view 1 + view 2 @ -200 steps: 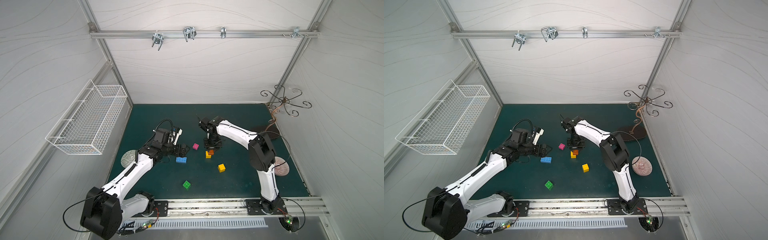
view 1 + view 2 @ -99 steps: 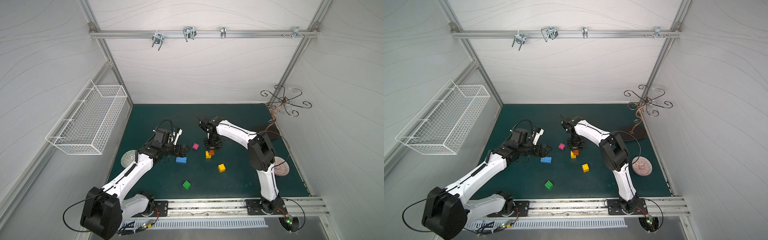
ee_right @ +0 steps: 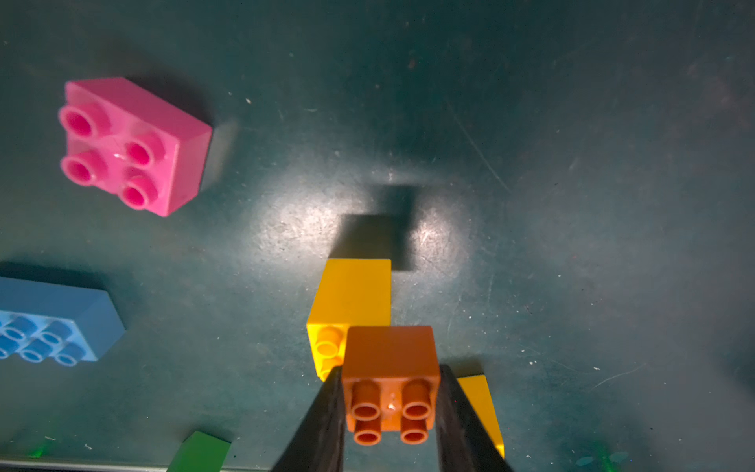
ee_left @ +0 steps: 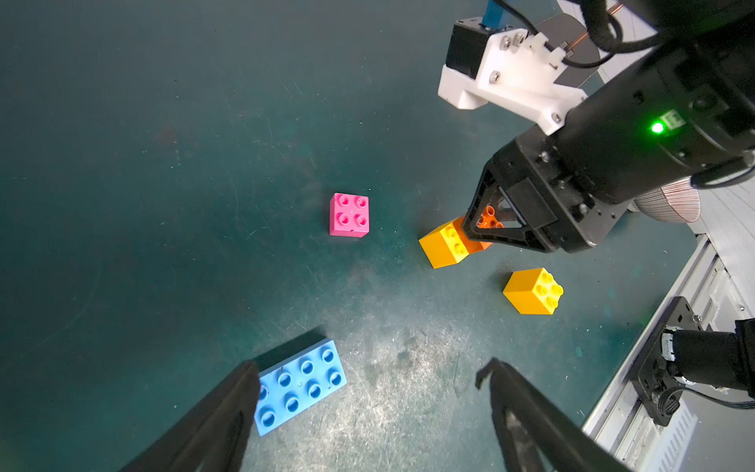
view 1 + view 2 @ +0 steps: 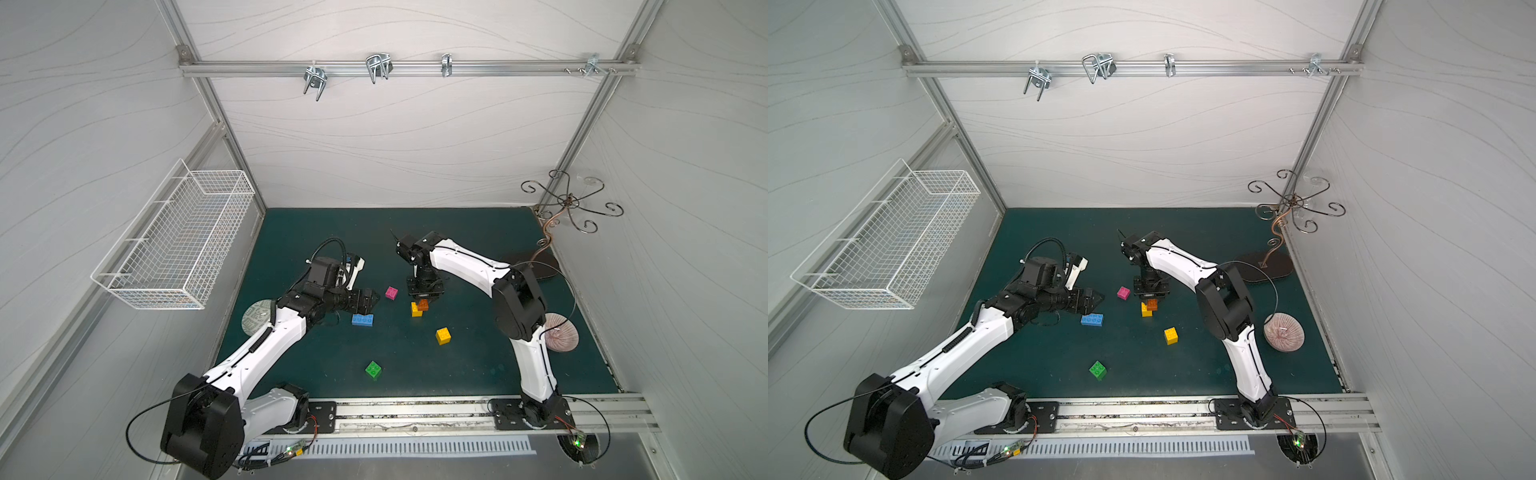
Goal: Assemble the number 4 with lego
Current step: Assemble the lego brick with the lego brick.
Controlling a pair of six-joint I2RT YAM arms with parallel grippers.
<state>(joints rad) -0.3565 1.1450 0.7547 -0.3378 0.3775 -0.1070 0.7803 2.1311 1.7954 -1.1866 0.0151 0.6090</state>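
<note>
Barely begun: the right claw (image 5: 424,297) pinches the square orange studded brick (image 3: 390,355) against one yellow square brick (image 3: 351,294). The left claw (image 4: 369,370), spread, hovers by the long blue brick (image 4: 300,386). The pink brick (image 4: 349,214), second yellow brick (image 4: 531,292) and green brick (image 5: 373,369) lie loose on the table (image 5: 478,365).

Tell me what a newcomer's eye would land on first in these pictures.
First, the right tool shut on an orange brick, partly overlapping a yellow brick near the middle of the dark green mat. Next, the left tool, open beside the long blue brick. A pink brick, a second yellow brick and a green brick lie loose around them.
</note>
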